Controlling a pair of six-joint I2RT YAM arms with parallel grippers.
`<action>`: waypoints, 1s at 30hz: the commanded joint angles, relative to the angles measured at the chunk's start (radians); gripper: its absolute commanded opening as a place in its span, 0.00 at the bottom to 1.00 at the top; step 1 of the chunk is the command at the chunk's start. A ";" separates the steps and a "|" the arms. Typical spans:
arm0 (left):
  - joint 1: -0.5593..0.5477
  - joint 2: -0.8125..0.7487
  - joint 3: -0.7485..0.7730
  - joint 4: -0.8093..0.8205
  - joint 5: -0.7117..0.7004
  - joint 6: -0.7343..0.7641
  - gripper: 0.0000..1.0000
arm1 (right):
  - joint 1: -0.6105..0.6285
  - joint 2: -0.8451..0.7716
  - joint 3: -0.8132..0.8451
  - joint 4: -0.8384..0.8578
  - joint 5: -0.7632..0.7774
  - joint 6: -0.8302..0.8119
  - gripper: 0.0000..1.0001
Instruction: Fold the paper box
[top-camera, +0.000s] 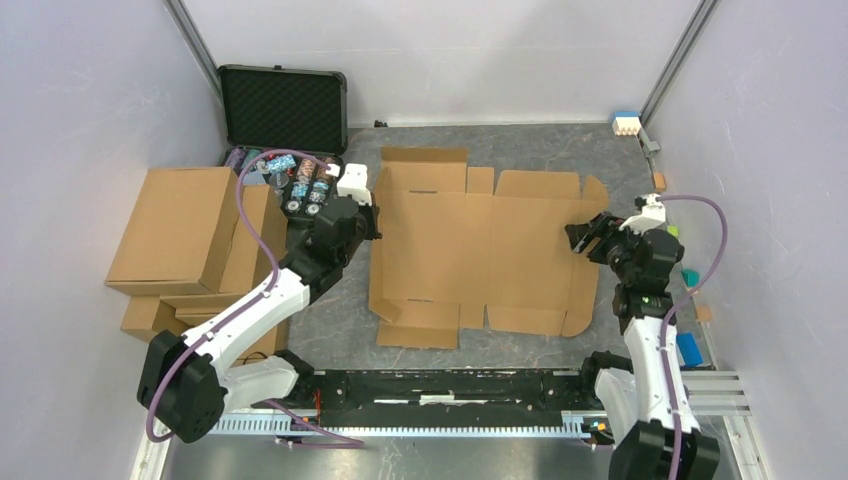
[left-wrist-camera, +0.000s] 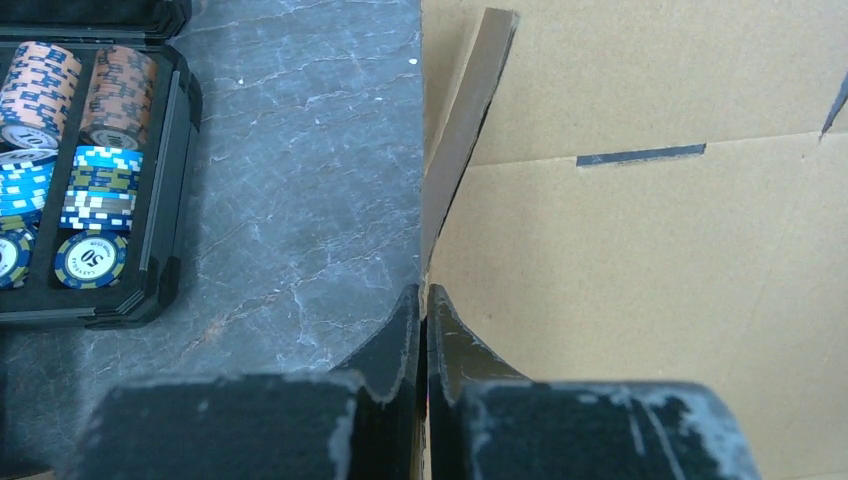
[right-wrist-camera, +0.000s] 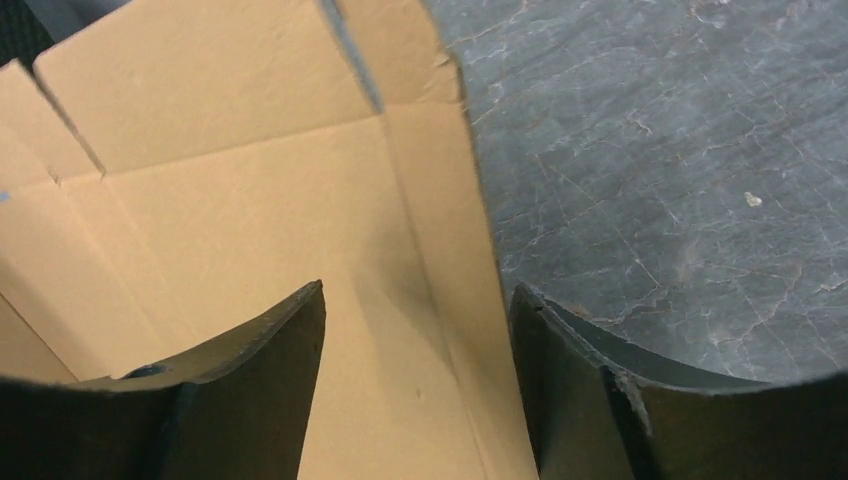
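Observation:
The paper box (top-camera: 480, 250) is a flat brown cardboard sheet lying spread out mid-table with its flaps out. My left gripper (top-camera: 372, 228) is at its left edge. In the left wrist view, the gripper (left-wrist-camera: 422, 300) is shut on the edge of the paper box (left-wrist-camera: 650, 250), and a narrow side flap (left-wrist-camera: 465, 130) stands up just beyond the tips. My right gripper (top-camera: 583, 238) is at the sheet's right edge. In the right wrist view it (right-wrist-camera: 418, 300) is open, its fingers standing either side of the creased right side strip (right-wrist-camera: 450, 260).
An open black case (top-camera: 285, 110) with poker chips (left-wrist-camera: 90, 180) sits at the back left, close to my left gripper. Stacked brown cartons (top-camera: 185, 235) fill the left side. Small coloured blocks (top-camera: 690, 275) lie along the right edge. A black rail (top-camera: 450, 385) runs along the front.

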 joint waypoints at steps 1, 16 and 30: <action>0.003 -0.044 -0.046 0.177 -0.023 -0.010 0.02 | 0.099 -0.115 -0.032 -0.066 0.148 -0.102 0.74; 0.003 -0.136 -0.169 0.285 -0.049 0.008 0.02 | 0.151 -0.265 0.258 -0.470 0.503 -0.042 0.98; 0.000 -0.228 -0.291 0.461 -0.061 0.044 0.02 | 0.250 -0.235 0.035 -0.373 0.065 0.171 0.98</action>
